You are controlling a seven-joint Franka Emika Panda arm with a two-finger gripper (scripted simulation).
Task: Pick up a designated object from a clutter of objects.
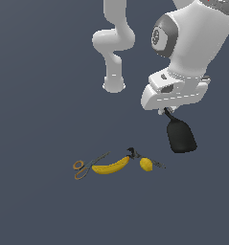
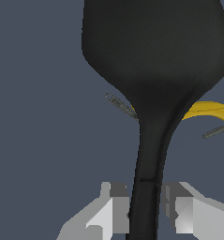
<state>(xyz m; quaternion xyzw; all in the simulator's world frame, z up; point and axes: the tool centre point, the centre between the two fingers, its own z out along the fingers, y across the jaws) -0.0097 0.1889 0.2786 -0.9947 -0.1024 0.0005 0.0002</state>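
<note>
The black spatula (image 1: pixel 181 135) hangs blade-down from my gripper (image 1: pixel 166 112), lifted well above the floor at the exterior view's right. In the wrist view my gripper (image 2: pixel 145 208) is shut on the spatula's thin handle (image 2: pixel 148 187), with a grey finger (image 2: pixel 118 211) on each side, and the wide blade fills the top middle and right of the picture. The rest of the clutter lies on the floor below: a yellow banana (image 1: pixel 111 166), a lemon (image 1: pixel 146 164), orange-handled scissors (image 1: pixel 85 167) and a small dark tool (image 1: pixel 132 153). Part of the banana (image 2: pixel 208 110) shows behind the blade.
The arm's white base (image 1: pixel 114 85) stands behind the clutter. A thin grey tool end (image 1: pixel 158 164) lies beside the lemon, and it also shows in the wrist view (image 2: pixel 119 104). The floor is a plain dark blue-grey surface.
</note>
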